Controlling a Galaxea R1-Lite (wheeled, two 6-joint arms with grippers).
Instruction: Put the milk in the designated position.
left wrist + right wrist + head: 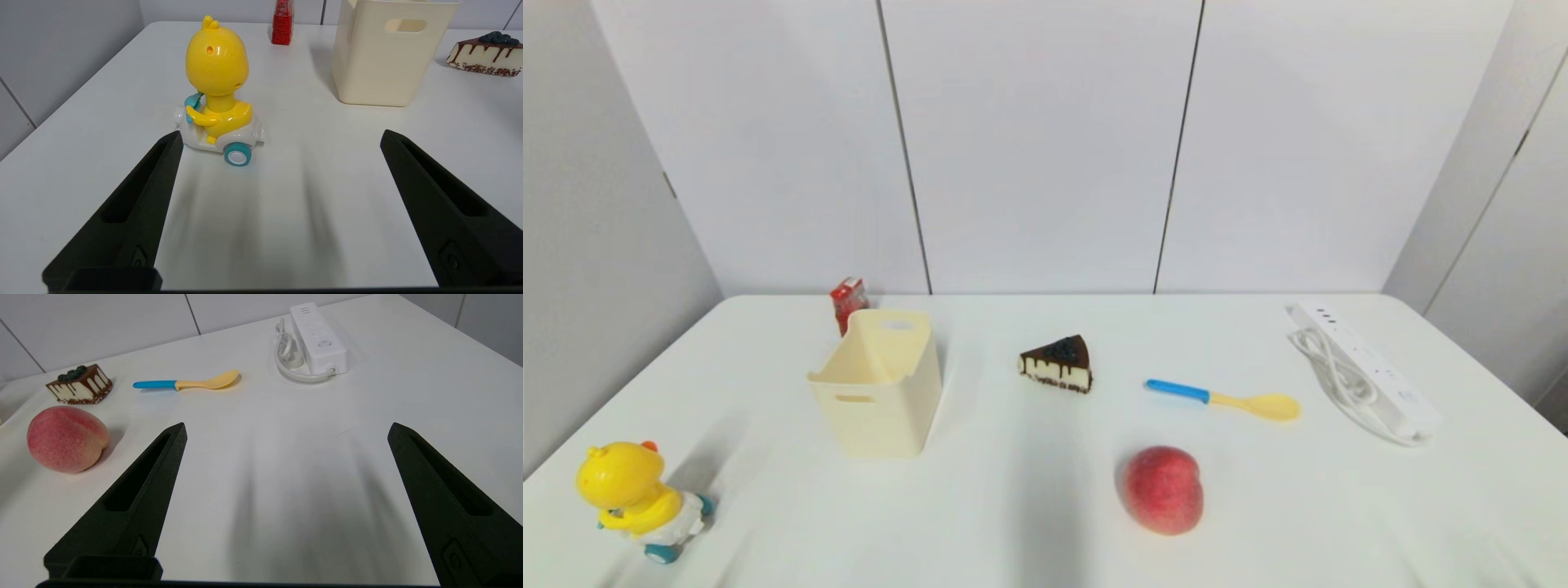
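Right now the left gripper (pixel 280 136) hangs low over the white table (pixel 81 122) with its two black fingers spread wide and nothing between them. Just ahead of it, by one fingertip, sits a yellow duck toy (pixel 216 90) on a little car. Farther on stands the cream bin (pixel 388 61). The milk (pixel 282 22) is far beyond the duck, standing upright near the table's back edge, just beside the bin's far corner. The right gripper (pixel 286 426) is wide open too, holding nothing, with a peach (pixel 65 439) off to one side.
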